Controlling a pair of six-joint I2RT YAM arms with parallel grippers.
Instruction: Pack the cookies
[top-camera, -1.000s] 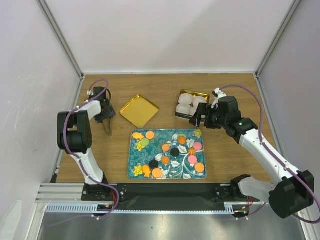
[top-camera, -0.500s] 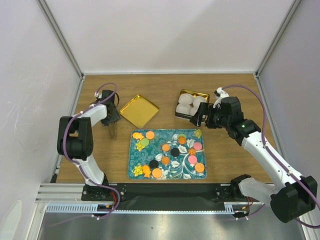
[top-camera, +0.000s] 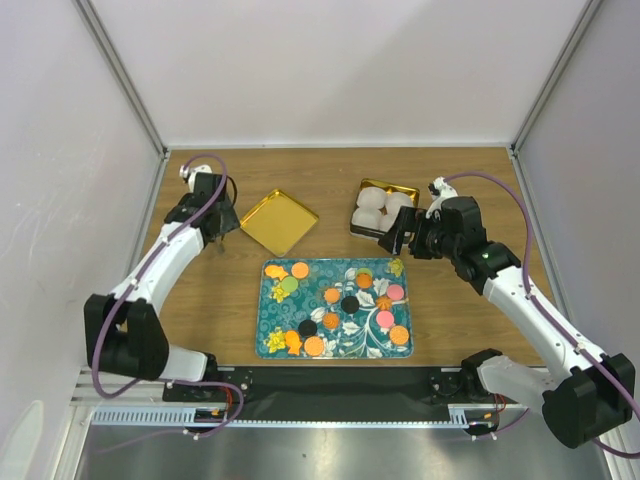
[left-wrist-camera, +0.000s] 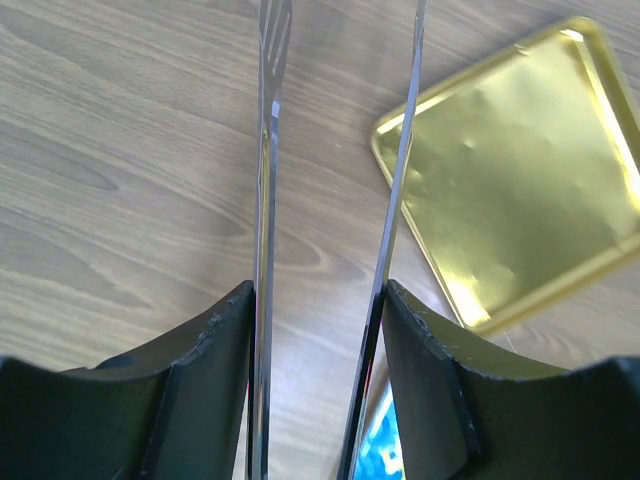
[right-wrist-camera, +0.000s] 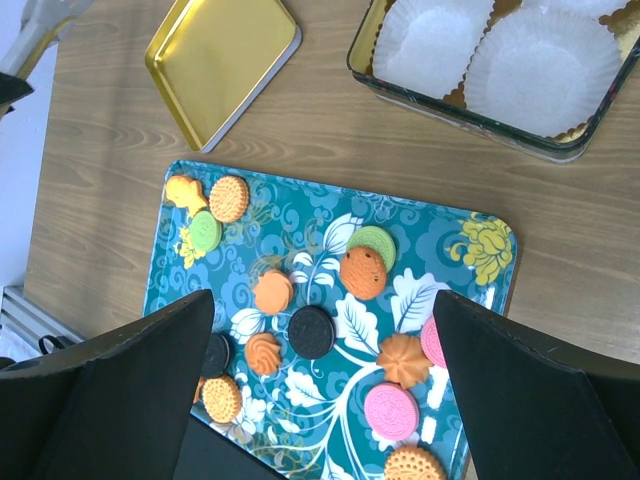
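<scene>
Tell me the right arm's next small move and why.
Probably hold the open right claw still by the teal tray: the claw hovers empty there while the left arm moves, and the paper cups in view hold nothing yet.

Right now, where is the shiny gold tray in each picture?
Top external: the gold tray lies left of centre, behind the teal tray.
Left wrist: gold tray at upper right.
Right wrist: gold tray at top left.
Shared landmark: the teal tray's corner beside it.
</scene>
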